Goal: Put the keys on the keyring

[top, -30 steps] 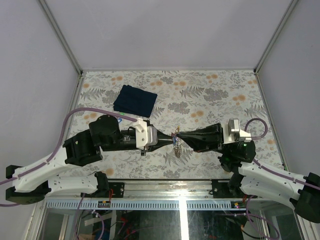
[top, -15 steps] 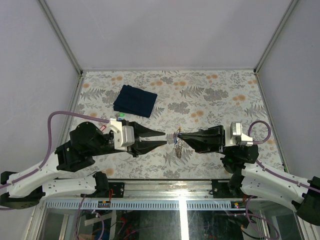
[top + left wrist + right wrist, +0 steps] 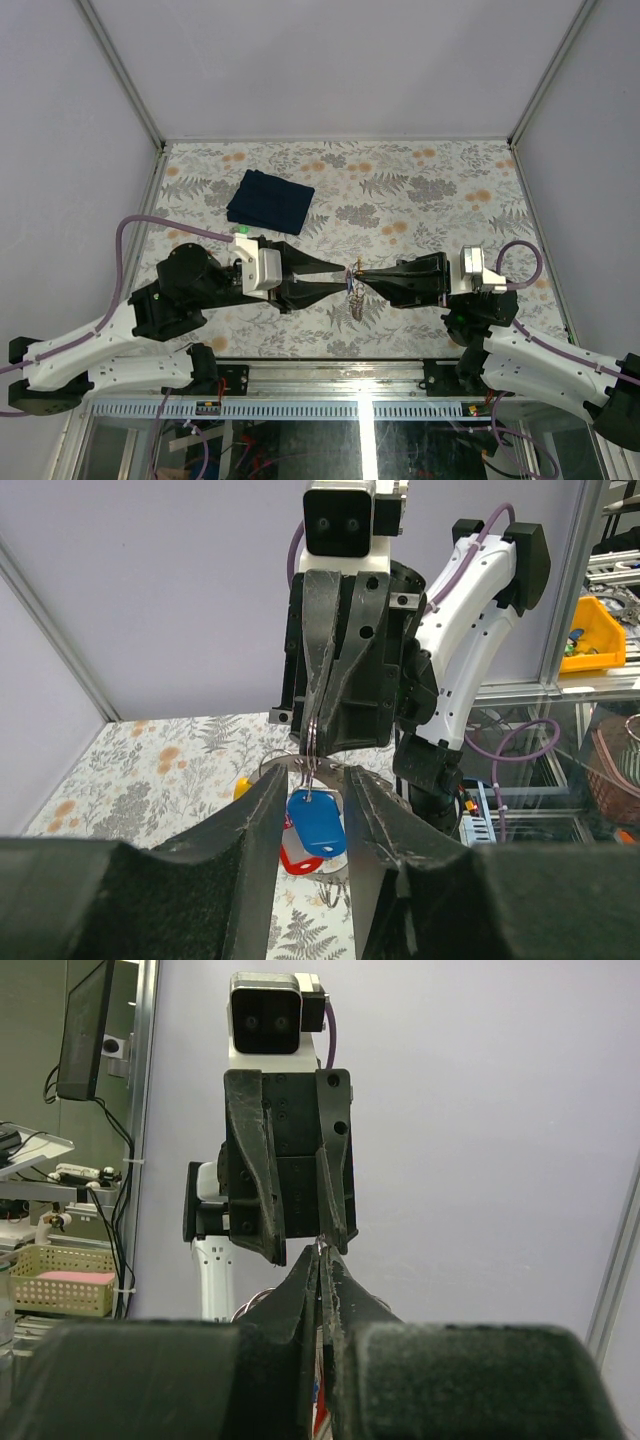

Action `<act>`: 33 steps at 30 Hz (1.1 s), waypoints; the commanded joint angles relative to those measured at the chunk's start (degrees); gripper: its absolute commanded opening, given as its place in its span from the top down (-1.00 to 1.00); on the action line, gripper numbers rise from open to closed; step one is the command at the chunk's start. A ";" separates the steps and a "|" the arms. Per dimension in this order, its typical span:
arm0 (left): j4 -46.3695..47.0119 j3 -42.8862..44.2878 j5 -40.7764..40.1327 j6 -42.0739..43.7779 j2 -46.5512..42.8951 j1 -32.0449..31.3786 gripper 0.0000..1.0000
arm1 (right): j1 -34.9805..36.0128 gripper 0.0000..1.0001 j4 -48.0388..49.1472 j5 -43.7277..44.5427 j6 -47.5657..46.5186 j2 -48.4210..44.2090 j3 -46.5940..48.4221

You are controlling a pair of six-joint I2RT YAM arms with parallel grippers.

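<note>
Found the right gripper (image 3: pixel 358 272) pressed together on the thin wire of the keyring (image 3: pixel 278 765), held in the air above the flowered table (image 3: pixel 450 190), about midway between the two arm bases. Saw the keys (image 3: pixel 354 296) hanging under that pinch: a blue tag (image 3: pixel 316 820) in front, a red tag (image 3: pixel 292 861) lower, a little yellow at the side. Could not tell from the wrist views how many already threaded on the loop. Found the left gripper (image 3: pixel 342 278) partly open, one finger on each side of the blue tag, near it but seemingly not touching. Judged the step as taking the hanging key or the loop with the left fingers. Needed, for doing it well, to close slowly on the flat of the tag, centred, without knocking the bunch into a swing; to leave the right pinch firm; to avoid meeting the right fingertips, very close ahead. Noted the dark blue cloth (image 3: pixel 270 200) well apart at the back left, of no concern here.
</note>
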 commanded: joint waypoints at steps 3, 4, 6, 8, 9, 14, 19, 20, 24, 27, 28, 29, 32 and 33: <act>5.92 -0.72 0.70 -0.87 0.29 -0.12 0.39 | -0.01 1.00 4.67 -1.20 0.60 -0.43 3.10; 6.27 -0.82 0.59 -0.96 0.32 -0.15 0.39 | 0.04 1.00 4.79 -1.48 0.80 -0.31 3.17; 6.85 -1.18 0.82 -1.05 0.20 -0.13 0.40 | 0.06 1.00 4.82 -1.85 1.03 -0.23 3.35; 7.26 -1.21 1.15 -1.11 0.59 -0.15 0.42 | 0.04 1.00 5.05 -1.95 1.16 -0.22 3.37; 7.26 -1.13 1.37 -1.10 0.81 -0.17 0.43 | 0.00 1.00 5.11 -1.89 1.24 -0.20 3.37; 6.74 -1.02 2.04 -1.15 1.83 -0.13 0.48 | 0.00 1.00 5.19 -2.01 1.43 -0.32 3.54; 6.48 -0.86 2.42 -1.15 2.36 -0.17 0.53 | 0.05 1.00 4.78 -2.30 1.43 -0.44 3.71; 6.47 -0.80 2.56 -1.09 2.45 -0.17 0.54 | 0.02 1.00 4.70 -2.38 1.39 -0.39 3.72; 6.49 -0.48 2.99 -0.95 3.02 -0.12 0.62 | -0.01 1.00 4.12 -2.43 1.13 -0.62 3.81; 6.47 -0.19 3.12 -0.81 3.08 -0.18 0.69 | -0.01 1.00 3.45 -2.56 0.80 -0.71 3.68; 6.46 -0.17 3.19 -0.78 2.99 -0.18 0.71 | 0.00 1.00 3.26 -2.71 0.67 -0.71 3.71; 6.41 -0.07 3.19 -0.79 2.94 -0.18 0.73 | -0.01 1.00 3.04 -2.82 0.57 -0.67 3.67; 6.38 -0.10 3.25 -0.83 2.77 -0.16 0.79 | 0.00 1.00 2.65 -2.96 0.23 -0.56 3.50; 6.34 -0.11 3.20 -0.82 2.72 -0.15 0.84 | 0.07 1.00 2.53 -2.96 0.16 -0.58 3.46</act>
